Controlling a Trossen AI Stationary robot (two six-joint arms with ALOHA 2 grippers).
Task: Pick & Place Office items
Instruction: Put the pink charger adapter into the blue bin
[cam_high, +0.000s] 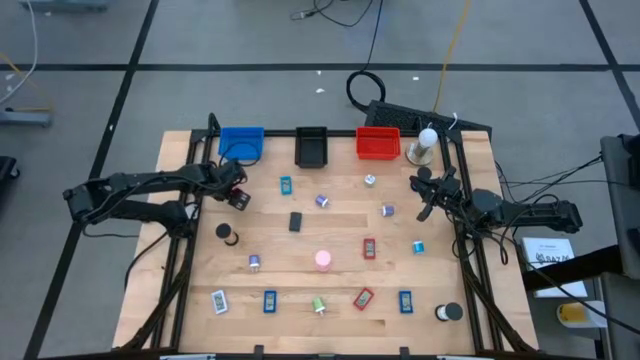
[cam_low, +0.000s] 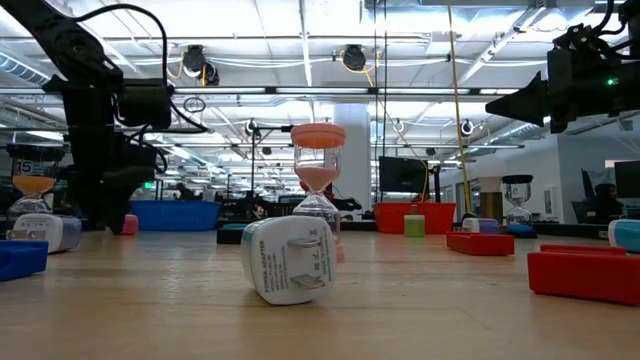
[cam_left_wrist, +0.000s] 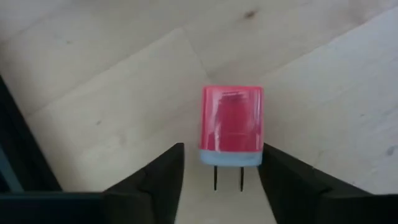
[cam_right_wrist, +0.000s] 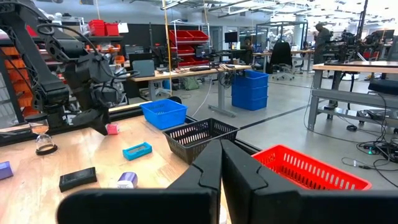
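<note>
- Left gripper (cam_left_wrist: 221, 171) hovers low over the desk (cam_high: 300, 275), just in front of the blue tray (cam_high: 241, 143), fingers spread either side of a small red plug adapter (cam_left_wrist: 231, 127).
- The adapter lies flat on the wood, its two prongs pointing back between the fingers, which aren't touching it yet.
- Looks light and rigid with a glossy plastic shell, so probably slippery. I'd pinch the flat sides of the body, never the prongs.
- Right gripper (cam_right_wrist: 221, 165) waits well across from the blue tray, near the red tray (cam_high: 378, 143), fingers pressed together and empty.
- Other office items lie scattered across the desk in front of the blue tray.
</note>
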